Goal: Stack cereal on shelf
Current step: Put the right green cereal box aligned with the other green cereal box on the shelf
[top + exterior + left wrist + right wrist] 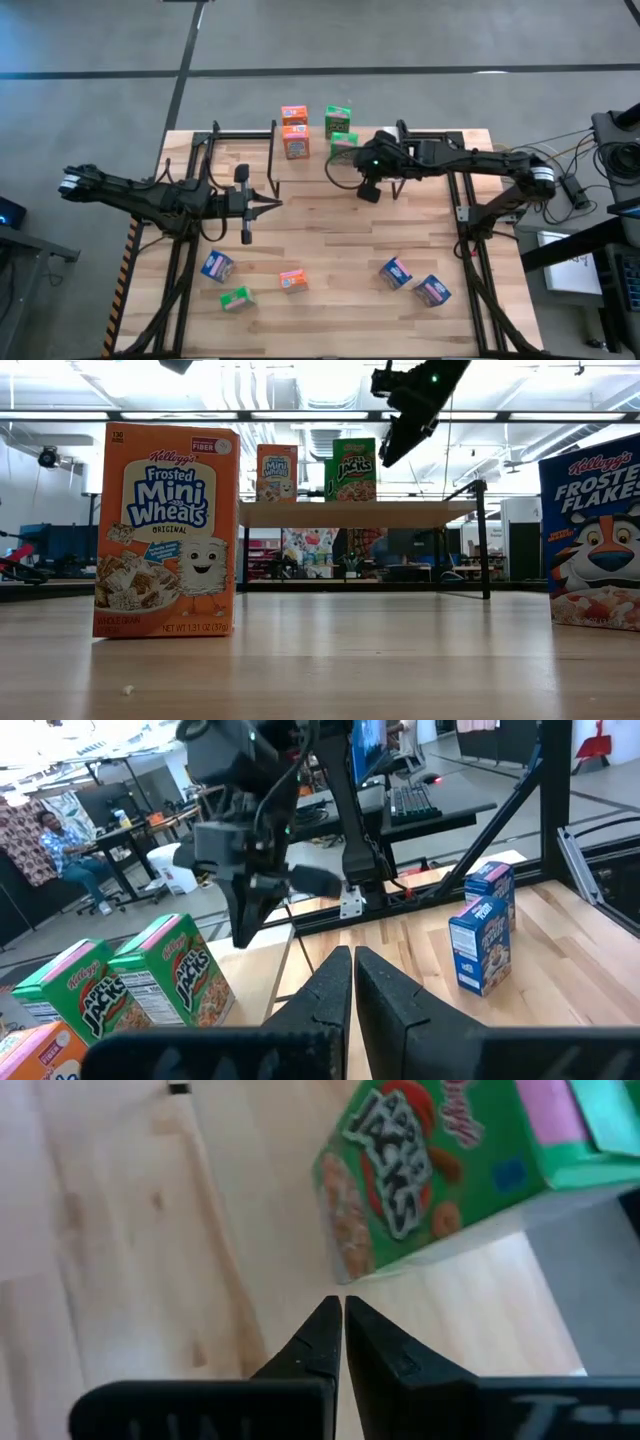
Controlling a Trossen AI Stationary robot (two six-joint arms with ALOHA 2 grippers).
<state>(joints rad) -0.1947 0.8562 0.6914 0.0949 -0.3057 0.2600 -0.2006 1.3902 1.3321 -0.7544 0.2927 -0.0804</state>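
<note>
I see my right gripper (pixel 342 1330) pinched closed, holding nothing, above a glossy green cardboard cereal box (pixel 440 1165) on the pale plank shelf (pixel 355 513); left gripper (pixel 352 982) closed, empty too

Orange cereal boxes (pixel 294 131), green boxes (pixel 339 124), possibly blue boxes (pixel 415 280).

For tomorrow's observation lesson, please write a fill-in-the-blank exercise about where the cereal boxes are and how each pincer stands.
1. The two orange boxes on the shelf stand beside two ____ boxes.
2. On the table in front lie ____ more boxes.
3. The right pincer, above the shelf, is ____.
4. The left pincer holds ____.

Missing words: green; five; shut; nothing
</note>
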